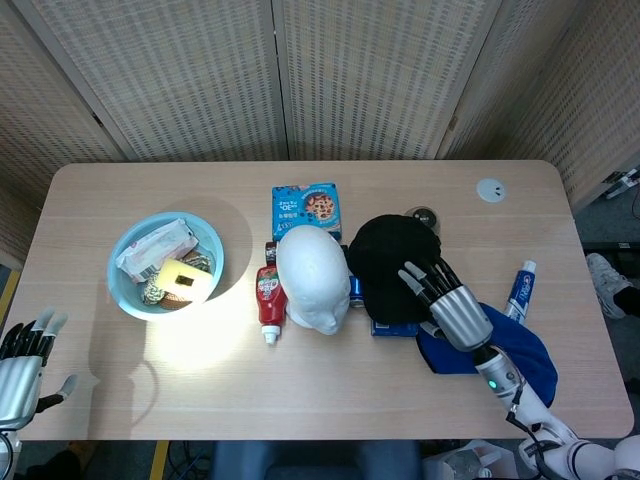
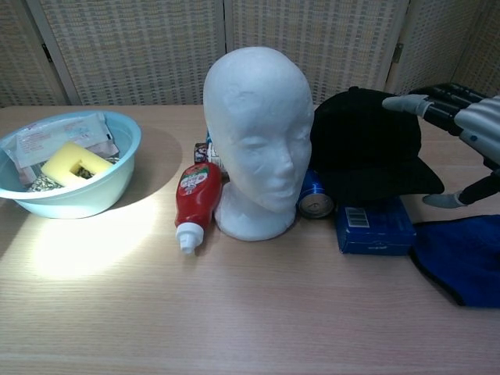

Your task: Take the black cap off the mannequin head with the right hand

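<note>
The white mannequin head (image 1: 312,278) (image 2: 258,133) stands bare at the table's middle. The black cap (image 1: 390,262) (image 2: 363,144) lies just to its right, resting on a blue box and a can. My right hand (image 1: 450,305) (image 2: 469,133) hovers at the cap's near right edge with fingers spread; its fingertips (image 2: 402,101) reach over the crown and the thumb sits by the brim. It grips nothing. At the front left corner my left hand (image 1: 20,365) stays off the table edge, fingers apart and empty.
A ketchup bottle (image 1: 268,305) lies left of the head. A light blue bowl (image 1: 111,265) with packets and a sponge sits at left. A blue box (image 2: 373,229), a can (image 2: 315,199), a blue cloth (image 1: 510,350), a toothpaste tube (image 1: 520,288) and a cookie box (image 1: 306,208) crowd the right half.
</note>
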`<act>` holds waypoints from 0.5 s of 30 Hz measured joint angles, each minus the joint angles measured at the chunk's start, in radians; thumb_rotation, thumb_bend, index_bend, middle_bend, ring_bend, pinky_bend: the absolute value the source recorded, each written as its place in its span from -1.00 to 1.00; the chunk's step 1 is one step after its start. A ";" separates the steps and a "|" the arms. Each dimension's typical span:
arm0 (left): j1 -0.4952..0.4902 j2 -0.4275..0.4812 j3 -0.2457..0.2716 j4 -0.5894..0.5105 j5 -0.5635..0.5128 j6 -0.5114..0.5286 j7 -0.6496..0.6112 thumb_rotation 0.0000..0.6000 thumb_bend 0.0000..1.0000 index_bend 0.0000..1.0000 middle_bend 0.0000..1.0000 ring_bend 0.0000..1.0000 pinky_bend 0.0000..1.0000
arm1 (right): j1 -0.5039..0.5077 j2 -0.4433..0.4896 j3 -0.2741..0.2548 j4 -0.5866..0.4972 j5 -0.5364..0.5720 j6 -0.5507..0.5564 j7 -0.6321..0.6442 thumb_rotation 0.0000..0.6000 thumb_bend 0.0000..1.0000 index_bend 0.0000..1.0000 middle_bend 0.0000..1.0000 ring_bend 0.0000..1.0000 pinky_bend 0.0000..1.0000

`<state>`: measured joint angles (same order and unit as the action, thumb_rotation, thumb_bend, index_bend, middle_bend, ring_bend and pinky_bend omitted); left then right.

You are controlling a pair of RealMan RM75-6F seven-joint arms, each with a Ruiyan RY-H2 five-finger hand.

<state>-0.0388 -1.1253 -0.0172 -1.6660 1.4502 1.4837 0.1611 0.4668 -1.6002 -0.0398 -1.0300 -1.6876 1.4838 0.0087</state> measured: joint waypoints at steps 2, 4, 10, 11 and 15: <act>0.000 0.000 0.000 0.000 -0.001 -0.001 0.001 1.00 -0.51 -0.92 -0.99 -0.84 -0.94 | -0.006 0.016 -0.006 -0.026 -0.006 -0.004 -0.018 1.00 -1.00 -1.00 -1.00 -1.00 -1.00; -0.001 0.000 0.000 -0.001 -0.002 -0.004 0.004 1.00 -0.51 -0.92 -0.99 -0.84 -0.94 | -0.013 0.030 -0.011 -0.054 -0.005 -0.017 -0.036 1.00 -1.00 -1.00 -1.00 -1.00 -1.00; -0.005 0.000 0.000 -0.007 0.005 -0.005 0.010 1.00 -0.51 -0.92 -0.99 -0.84 -0.94 | -0.027 0.046 -0.011 -0.103 -0.015 -0.016 -0.080 1.00 -1.00 -1.00 -1.00 -1.00 -1.00; -0.005 0.001 0.000 -0.008 0.006 -0.002 0.010 1.00 -0.51 -0.92 -0.99 -0.84 -0.94 | -0.030 0.046 -0.009 -0.102 -0.019 -0.004 -0.080 1.00 -1.00 -1.00 -1.00 -1.00 -1.00; -0.004 0.004 -0.007 -0.009 0.001 0.003 0.009 1.00 -0.51 -0.92 -0.99 -0.84 -0.94 | -0.051 0.055 0.009 -0.111 -0.032 0.073 -0.076 1.00 -1.00 -1.00 -1.00 -1.00 -1.00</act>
<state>-0.0429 -1.1217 -0.0238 -1.6749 1.4509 1.4863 0.1697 0.4156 -1.5449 -0.0311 -1.1407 -1.7199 1.5573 -0.0670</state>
